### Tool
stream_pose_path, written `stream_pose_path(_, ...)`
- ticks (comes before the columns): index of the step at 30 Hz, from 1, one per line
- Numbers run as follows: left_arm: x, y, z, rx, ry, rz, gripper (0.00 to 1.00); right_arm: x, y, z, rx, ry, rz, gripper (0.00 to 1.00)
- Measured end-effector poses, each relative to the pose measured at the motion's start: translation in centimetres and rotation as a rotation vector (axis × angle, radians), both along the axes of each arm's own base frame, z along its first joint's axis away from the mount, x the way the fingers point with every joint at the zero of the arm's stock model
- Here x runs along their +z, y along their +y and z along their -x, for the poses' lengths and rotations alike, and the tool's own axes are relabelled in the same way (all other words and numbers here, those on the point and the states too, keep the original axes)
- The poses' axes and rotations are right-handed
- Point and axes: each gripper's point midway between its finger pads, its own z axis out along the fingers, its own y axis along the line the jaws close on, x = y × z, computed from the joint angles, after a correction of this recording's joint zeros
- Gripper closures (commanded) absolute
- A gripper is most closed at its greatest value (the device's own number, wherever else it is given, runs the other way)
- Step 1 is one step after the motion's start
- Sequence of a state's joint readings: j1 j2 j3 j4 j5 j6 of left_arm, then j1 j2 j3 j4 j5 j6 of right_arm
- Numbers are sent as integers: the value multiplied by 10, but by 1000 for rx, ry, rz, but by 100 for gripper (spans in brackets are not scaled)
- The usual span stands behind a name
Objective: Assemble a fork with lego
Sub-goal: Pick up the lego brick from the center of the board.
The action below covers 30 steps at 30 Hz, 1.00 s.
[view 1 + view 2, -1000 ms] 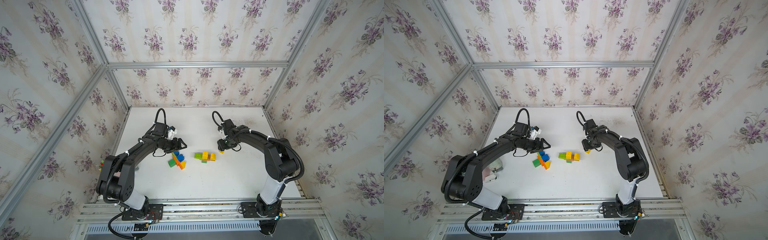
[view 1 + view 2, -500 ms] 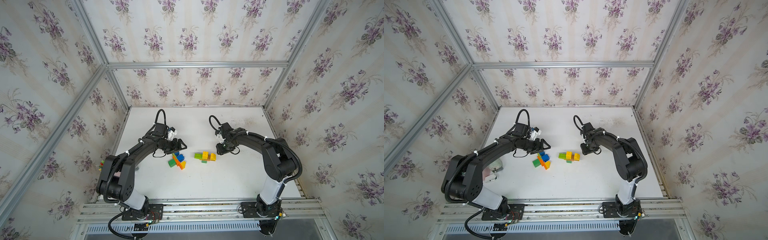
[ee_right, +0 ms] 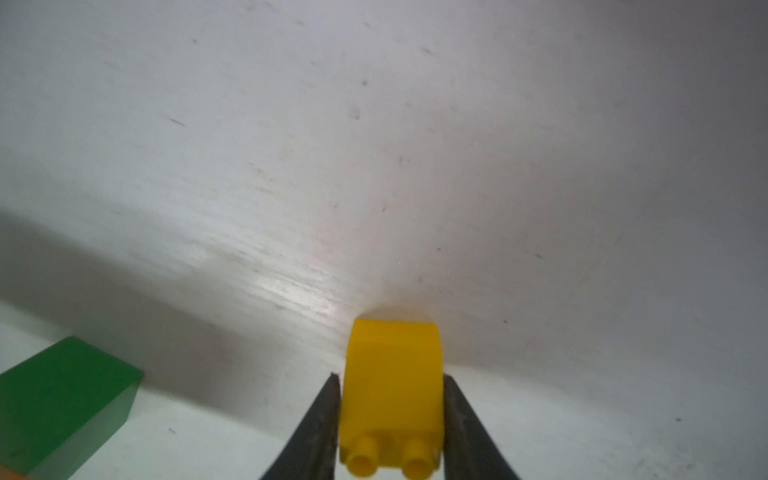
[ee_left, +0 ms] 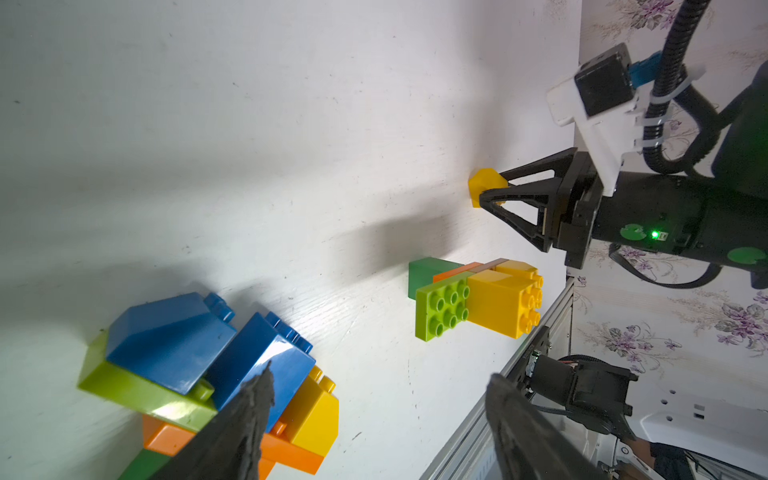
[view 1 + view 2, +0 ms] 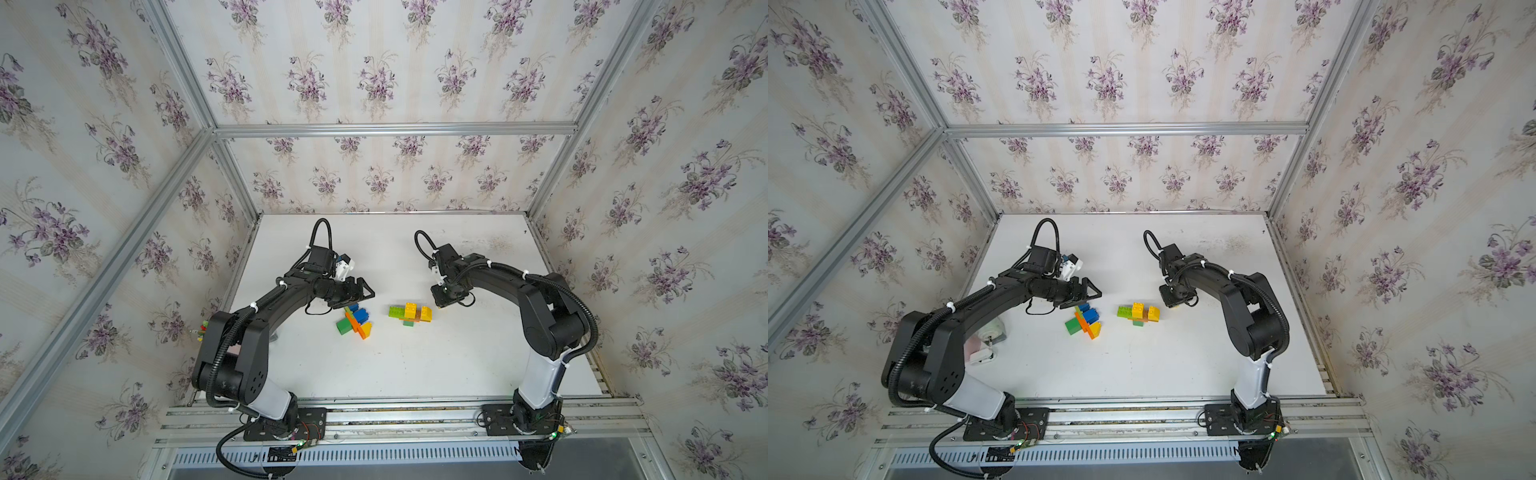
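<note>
Pinching a small yellow brick [image 3: 392,357]: right gripper [image 3: 390,377] has both fingers [image 3: 320,415] pressed on its opposite sides, studs facing the wrist camera. Left wrist view agrees: the small yellow brick [image 4: 482,185] sits at the tips of the right gripper [image 4: 492,188], low at the white table [image 5: 415,365]; can't tell if it touches the surface. It is just beside the middle lego cluster [image 5: 410,313], on the right arm's side. That cluster: lime plate, two yellow blocks, brown and orange pieces, dark green block [image 3: 62,399] at one edge. In both top views the right gripper points straight down and mostly hides the brick.

Left gripper [image 5: 368,289] is spread wide, nothing between its fingers [image 4: 249,415], hovering at the far edge of the left-side lego cluster [image 5: 355,322]: two blue bricks, lime and dark green, orange, yellow, all joined. In the left wrist view one finger overlaps a blue brick [image 4: 257,353]; contact unclear. Both clusters lie mid-table, near each other but apart.
</note>
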<state>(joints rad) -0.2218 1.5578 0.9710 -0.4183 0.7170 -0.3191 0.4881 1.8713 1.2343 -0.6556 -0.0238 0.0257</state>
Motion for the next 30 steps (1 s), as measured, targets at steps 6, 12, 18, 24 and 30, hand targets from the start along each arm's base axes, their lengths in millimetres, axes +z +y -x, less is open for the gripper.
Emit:
stream_pose_path(6, 0, -1, 0, -3, 1, 9, 0, 7, 2, -5, -1, -16, -8, 77)
stream_pose_path(12, 3, -4, 2, 2, 16, 82, 0, 33, 8, -18, 8, -74, -28, 78)
stream_pose_path(18, 9, -6, 7, 7, 28, 136, 0, 75, 13, -28, 34, -162, -63, 79)
stream_pose_path(24, 30, 1, 5, 29, -28, 149, 0, 115, 46, -8, 208, -256, -87, 77)
stream_pose_path(30, 32, 11, 12, 85, -10, 142, 0, 131, 63, 11, 360, -299, -77, 82)
